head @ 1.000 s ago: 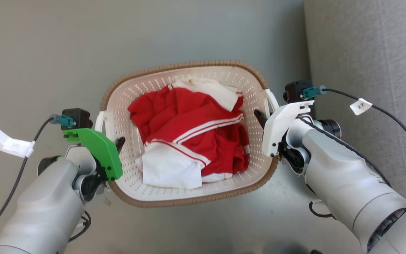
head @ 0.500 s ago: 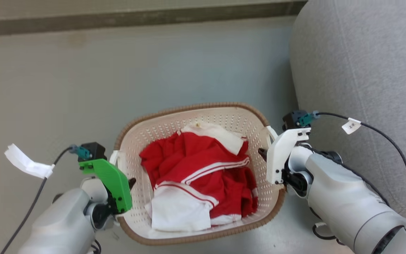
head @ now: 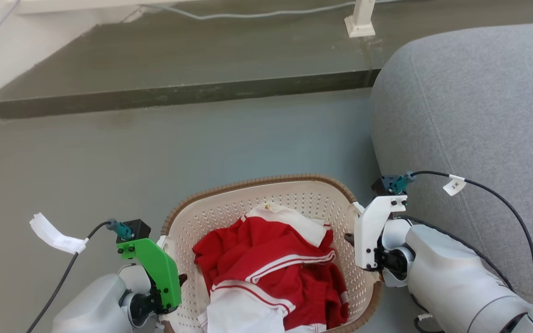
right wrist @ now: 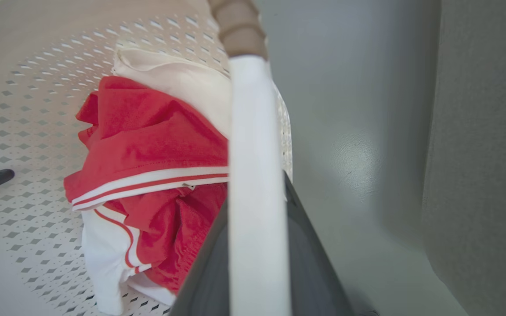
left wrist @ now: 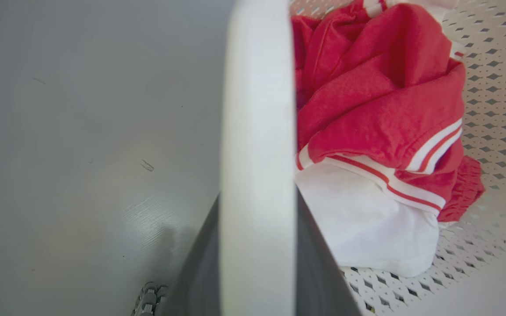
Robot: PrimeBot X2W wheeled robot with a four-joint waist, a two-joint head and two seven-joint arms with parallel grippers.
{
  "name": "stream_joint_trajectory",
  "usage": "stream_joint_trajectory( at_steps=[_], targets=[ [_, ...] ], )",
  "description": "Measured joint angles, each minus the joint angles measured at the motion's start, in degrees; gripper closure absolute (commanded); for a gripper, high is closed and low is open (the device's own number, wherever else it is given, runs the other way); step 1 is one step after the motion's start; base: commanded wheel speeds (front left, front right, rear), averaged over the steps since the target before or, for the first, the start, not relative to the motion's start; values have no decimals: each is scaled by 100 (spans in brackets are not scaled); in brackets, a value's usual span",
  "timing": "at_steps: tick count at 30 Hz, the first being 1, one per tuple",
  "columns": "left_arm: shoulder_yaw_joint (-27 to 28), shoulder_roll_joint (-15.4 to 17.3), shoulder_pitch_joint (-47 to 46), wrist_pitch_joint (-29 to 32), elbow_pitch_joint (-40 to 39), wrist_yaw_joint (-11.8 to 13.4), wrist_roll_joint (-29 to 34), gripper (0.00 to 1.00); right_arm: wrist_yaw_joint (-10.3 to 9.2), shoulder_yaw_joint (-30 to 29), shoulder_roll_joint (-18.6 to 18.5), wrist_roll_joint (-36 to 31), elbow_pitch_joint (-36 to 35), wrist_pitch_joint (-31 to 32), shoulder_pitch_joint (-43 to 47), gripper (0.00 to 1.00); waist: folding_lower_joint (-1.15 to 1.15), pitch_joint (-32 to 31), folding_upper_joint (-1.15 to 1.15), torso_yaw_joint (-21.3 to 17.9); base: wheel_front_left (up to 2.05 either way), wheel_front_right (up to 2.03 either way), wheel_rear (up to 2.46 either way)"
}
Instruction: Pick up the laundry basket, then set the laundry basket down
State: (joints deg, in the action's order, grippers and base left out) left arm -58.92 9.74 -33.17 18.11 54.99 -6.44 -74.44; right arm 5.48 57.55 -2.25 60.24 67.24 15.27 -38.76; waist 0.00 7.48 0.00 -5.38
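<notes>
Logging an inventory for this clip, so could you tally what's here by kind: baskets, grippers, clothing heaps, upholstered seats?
Baskets: 1, the laundry basket
Grippers: 2, left gripper and right gripper
Clothing heaps: 1, red and white clothes, pieces not separable
Seats: 1, the grey upholstered seat
Total: 5

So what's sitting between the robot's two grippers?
The laundry basket, with crumpled red and white clothing inside, fills the gap from the left gripper to the right gripper, both shut on it. The head view shows this.
</notes>
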Motion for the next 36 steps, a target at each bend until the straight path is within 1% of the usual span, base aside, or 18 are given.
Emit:
stream_joint_trajectory(
  at_steps=[5,12,36],
  targets=[
    [-37,2,-1,141,21,0,-40,100,0,24,-1,38,-3,188,11,100,0,-189,0,-13,0,0,0],
    [-48,4,-1,267,41,0,-101,100,0,46,-7,96,-15,344,20,100,0,-247,0,-34,0,0,0],
    [-109,11,-3,302,56,1,-202,100,0,143,-19,227,-26,394,20,100,0,-192,0,-58,0,0,0]
  ],
)
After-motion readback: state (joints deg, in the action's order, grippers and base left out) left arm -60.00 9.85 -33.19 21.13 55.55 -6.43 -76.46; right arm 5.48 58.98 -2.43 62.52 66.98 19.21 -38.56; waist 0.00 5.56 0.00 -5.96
